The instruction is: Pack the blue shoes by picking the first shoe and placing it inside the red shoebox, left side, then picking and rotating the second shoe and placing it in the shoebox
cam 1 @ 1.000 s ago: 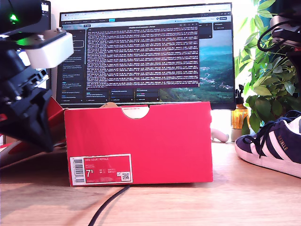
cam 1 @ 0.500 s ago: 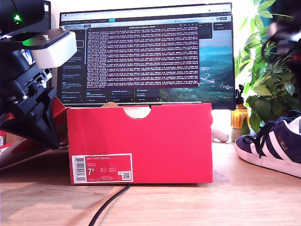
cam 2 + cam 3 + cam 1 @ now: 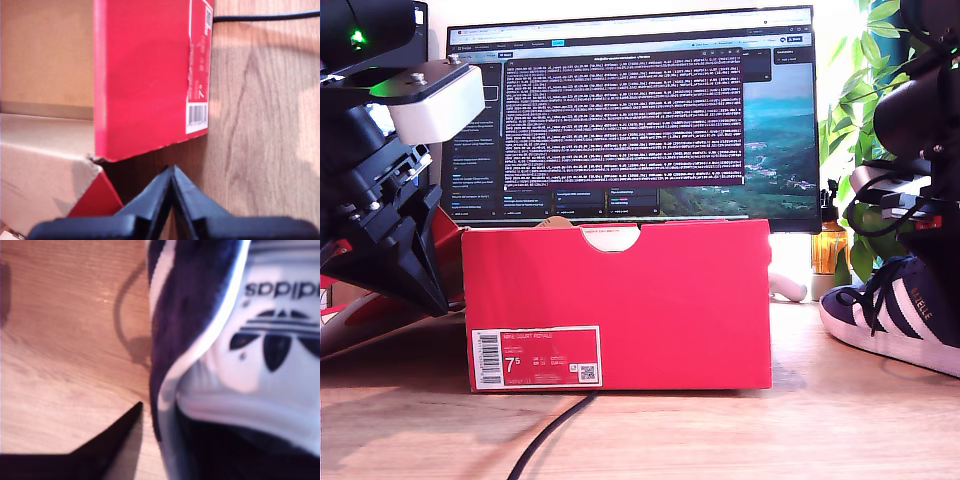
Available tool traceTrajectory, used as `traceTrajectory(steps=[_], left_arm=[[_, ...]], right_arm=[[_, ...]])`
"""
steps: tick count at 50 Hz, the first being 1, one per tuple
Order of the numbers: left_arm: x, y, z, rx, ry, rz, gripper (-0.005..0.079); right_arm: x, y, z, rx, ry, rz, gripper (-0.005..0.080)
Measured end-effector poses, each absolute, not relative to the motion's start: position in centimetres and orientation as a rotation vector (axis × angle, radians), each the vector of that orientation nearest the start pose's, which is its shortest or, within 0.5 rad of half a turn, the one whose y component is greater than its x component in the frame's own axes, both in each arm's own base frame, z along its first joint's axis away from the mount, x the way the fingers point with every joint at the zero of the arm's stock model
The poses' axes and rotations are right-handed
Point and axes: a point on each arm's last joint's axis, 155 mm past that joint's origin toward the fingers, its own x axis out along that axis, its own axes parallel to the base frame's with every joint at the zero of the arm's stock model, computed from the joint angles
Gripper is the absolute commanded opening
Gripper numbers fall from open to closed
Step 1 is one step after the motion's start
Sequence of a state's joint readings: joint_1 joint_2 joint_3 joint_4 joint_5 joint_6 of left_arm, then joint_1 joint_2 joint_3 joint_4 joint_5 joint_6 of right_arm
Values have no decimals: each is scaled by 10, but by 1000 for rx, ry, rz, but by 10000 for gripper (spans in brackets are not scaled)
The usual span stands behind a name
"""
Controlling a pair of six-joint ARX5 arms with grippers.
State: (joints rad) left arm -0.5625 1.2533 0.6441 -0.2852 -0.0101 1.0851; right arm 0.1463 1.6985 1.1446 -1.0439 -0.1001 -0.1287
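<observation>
The red shoebox (image 3: 620, 300) stands in the middle of the wooden desk, label side toward the exterior camera. My first gripper (image 3: 432, 300) is shut and empty, hanging just off the box's end at the exterior view's left. Its closed tips (image 3: 172, 172) point at that box corner (image 3: 145, 90). One blue shoe (image 3: 885, 315) lies at the exterior view's right. My second gripper (image 3: 172, 405) is open low over it. One finger (image 3: 122, 427) sits outside the navy collar wall (image 3: 195, 315); the other is hidden inside the shoe.
A large monitor (image 3: 630, 110) stands behind the box. The red lid (image 3: 360, 310) lies open behind the first arm. A black cable (image 3: 545, 435) runs under the box front. A plant (image 3: 875, 150), an amber bottle (image 3: 828, 250) and a white object (image 3: 790, 288) stand at the exterior view's right.
The second arm has come down from the exterior view's upper right onto the shoe. The first gripper edged toward the box, which shifted slightly to the exterior view's right.
</observation>
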Motion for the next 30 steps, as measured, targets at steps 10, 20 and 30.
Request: traceTrajectory(steps=[10,20,30], left_arm=[[282,-172,67,1251,521,-936,-19],[282,-172,67,1250,520,-936,-19],[283,-172,67,1250,519,-935,-19]], right_arm=[[297,62,37,-122,1526,276,-13],[297,63,37,-105,1528,251,-13],[297,62,44,-69,1543,211,-13]])
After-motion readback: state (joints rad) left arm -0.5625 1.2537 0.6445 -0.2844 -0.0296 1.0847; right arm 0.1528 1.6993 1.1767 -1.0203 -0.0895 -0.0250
